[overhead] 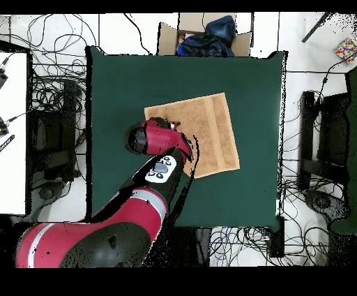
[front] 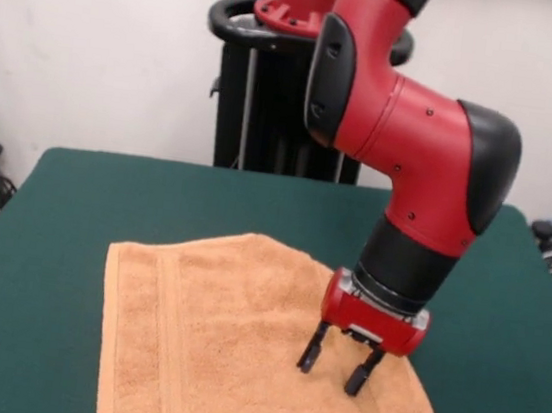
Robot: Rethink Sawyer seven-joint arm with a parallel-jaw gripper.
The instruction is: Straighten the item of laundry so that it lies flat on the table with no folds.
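A cardboard box (overhead: 190, 35) with dark blue cloth (overhead: 209, 36) sits top centre of the overhead view; cables (overhead: 52, 91) sprawl at left

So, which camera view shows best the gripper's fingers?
The front view shows them best: the gripper hangs over the towel, its two dark fingers spread apart and seen from the side. In the overhead view the red arm covers most of the gripper, so the fingers can barely be seen there.

Glossy red arm (front: 416, 133), black joints

nubby terry towel (front: 229, 342), matt felt table (front: 60, 241)
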